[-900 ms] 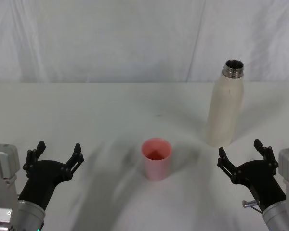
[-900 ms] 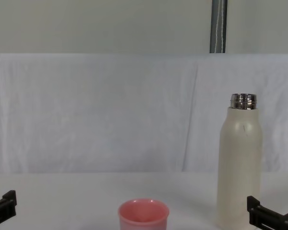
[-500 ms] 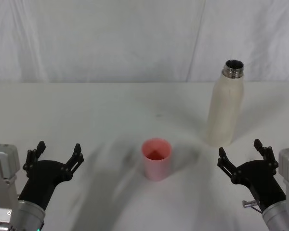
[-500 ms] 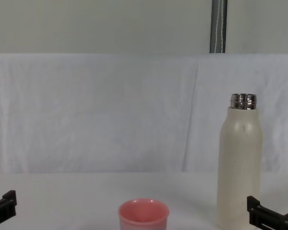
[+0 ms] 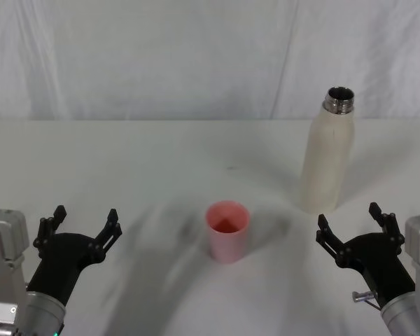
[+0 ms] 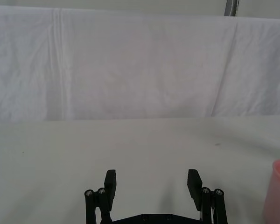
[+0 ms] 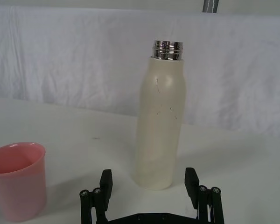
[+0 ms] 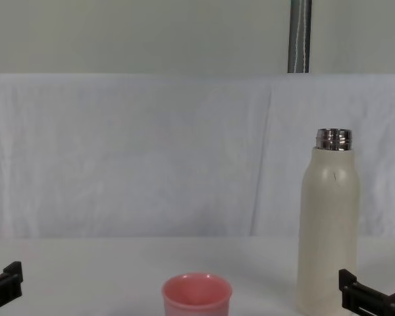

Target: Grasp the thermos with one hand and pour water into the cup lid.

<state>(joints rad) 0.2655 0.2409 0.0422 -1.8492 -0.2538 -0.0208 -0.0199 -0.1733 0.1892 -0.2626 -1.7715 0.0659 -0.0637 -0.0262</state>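
The cream-white thermos (image 5: 327,154) stands upright at the right of the table, its steel neck uncapped; it also appears in the right wrist view (image 7: 159,126) and the chest view (image 8: 328,224). The pink cup lid (image 5: 227,231) sits upright at the table's middle, mouth up, left of and nearer than the thermos (image 7: 16,179) (image 8: 196,296) (image 6: 279,191). My right gripper (image 5: 353,225) (image 7: 149,181) is open, low near the front edge, just short of the thermos, holding nothing. My left gripper (image 5: 84,220) (image 6: 152,179) is open at the front left, well left of the cup.
A white cloth hangs as a backdrop (image 5: 196,56) behind the table. A grey pole (image 8: 300,36) rises behind the backdrop. Bare tabletop lies between the cup and each gripper.
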